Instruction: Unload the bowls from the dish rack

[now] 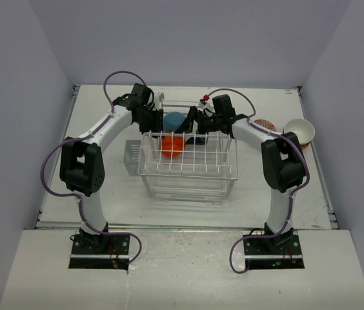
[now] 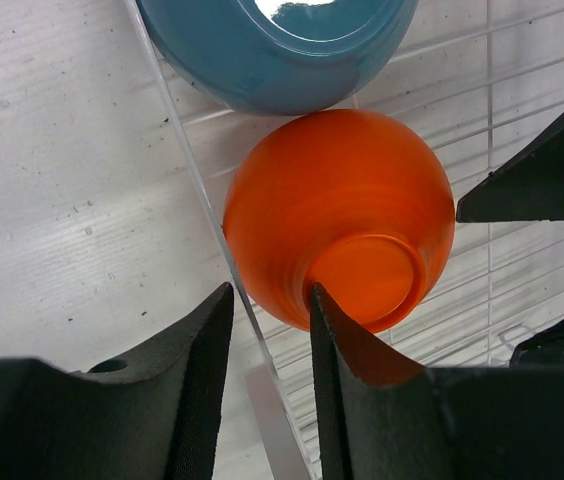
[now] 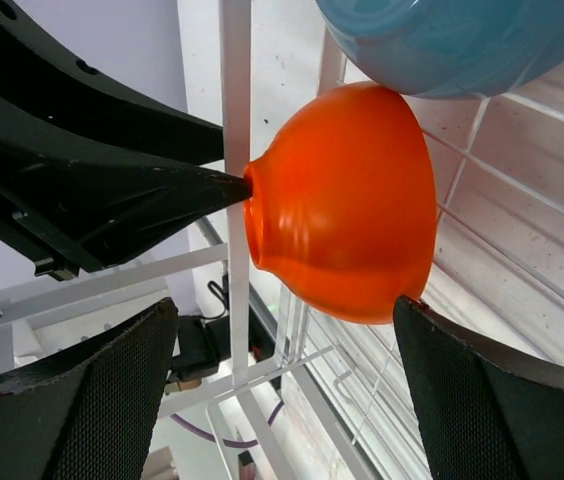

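Note:
The white wire dish rack [image 1: 188,173] holds an orange bowl [image 1: 174,145] tilted on its side and a blue bowl [image 1: 174,120] behind it. My left gripper [image 1: 157,123] is mostly closed at the rack's left wall. In the left wrist view [image 2: 270,300] its right finger [image 2: 347,370] touches the foot ring of the orange bowl [image 2: 342,215], below the blue bowl [image 2: 277,50]. My right gripper [image 1: 199,127] is open wide in the rack. In the right wrist view [image 3: 287,330] one finger [image 3: 482,390] touches the rim of the orange bowl [image 3: 347,200].
A cream bowl [image 1: 299,131] and a patterned bowl [image 1: 264,124] sit on the table right of the rack. The cutlery cup [image 1: 131,157] hangs on the rack's left side. A rack bar [image 3: 234,100] stands between the two grippers.

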Robot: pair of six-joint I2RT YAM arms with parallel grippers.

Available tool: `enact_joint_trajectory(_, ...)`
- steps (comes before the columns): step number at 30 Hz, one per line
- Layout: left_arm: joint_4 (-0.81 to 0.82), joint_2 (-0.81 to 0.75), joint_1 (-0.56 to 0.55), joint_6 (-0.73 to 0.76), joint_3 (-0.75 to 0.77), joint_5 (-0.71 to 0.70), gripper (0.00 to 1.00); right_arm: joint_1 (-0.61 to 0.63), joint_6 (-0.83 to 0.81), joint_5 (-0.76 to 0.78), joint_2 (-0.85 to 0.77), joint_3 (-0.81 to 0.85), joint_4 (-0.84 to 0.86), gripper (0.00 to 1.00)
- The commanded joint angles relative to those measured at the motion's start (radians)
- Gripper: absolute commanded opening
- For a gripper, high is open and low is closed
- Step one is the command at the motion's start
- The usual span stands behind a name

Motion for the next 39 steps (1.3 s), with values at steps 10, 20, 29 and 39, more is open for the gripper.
enact_joint_trajectory(10, -0.049, -0.006, 0.039, 0.03, -0.027, -0.097, 0.34, 0.015, -0.105, 0.072, -0.041, 0.072, -0.122, 0.88)
enact_joint_trajectory(20, -0.046, -0.006, 0.039, 0.03, -0.033, -0.092, 0.33, 0.012, -0.128, 0.058, -0.02, 0.234, -0.228, 0.89)
enact_joint_trajectory(29, -0.052, -0.009, 0.041, 0.035, -0.028, -0.094, 0.33, 0.015, -0.116, 0.063, -0.013, 0.152, -0.182, 0.89)
enact_joint_trajectory(39, -0.049, -0.018, 0.046, 0.04, -0.036, -0.094, 0.31, 0.018, -0.11, 0.07, -0.012, 0.133, -0.185, 0.89)
